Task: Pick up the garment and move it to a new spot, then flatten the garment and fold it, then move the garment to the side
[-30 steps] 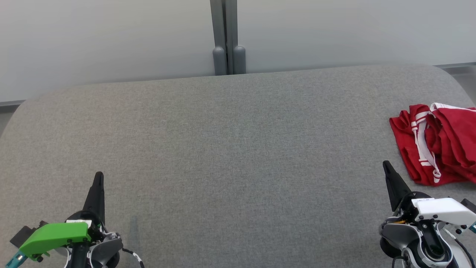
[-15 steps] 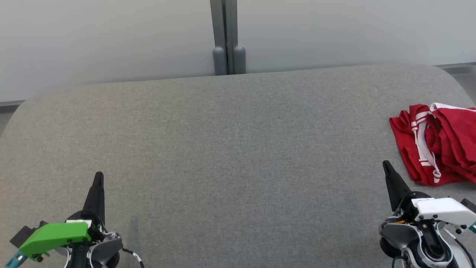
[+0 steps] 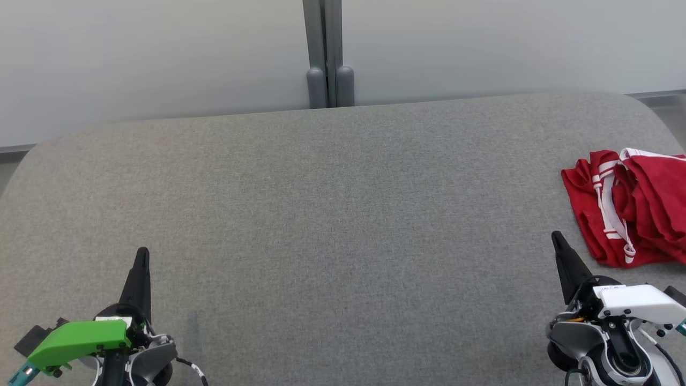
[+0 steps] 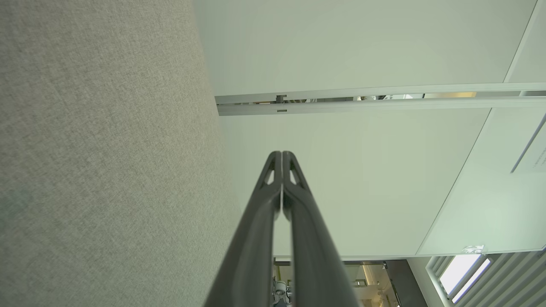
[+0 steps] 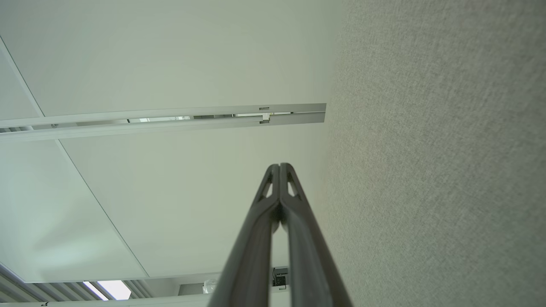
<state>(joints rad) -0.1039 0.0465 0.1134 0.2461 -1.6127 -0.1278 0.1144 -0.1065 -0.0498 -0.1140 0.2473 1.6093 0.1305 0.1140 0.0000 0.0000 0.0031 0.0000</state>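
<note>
A loosely folded red garment with white stripes (image 3: 643,214) lies at the right edge of the grey fabric-covered worktop (image 3: 343,214), just beyond the right end effector (image 3: 558,239). The right and left end effector (image 3: 142,254) are both closed, empty.

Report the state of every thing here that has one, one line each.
garment: loosely folded in a bundle, lying on the table's right side, held by nothing.
left gripper: shut, empty, fingers pressed together.
right gripper: shut, empty, beside the garment but apart from it.
table: grey fabric top, bare across the middle.
</note>
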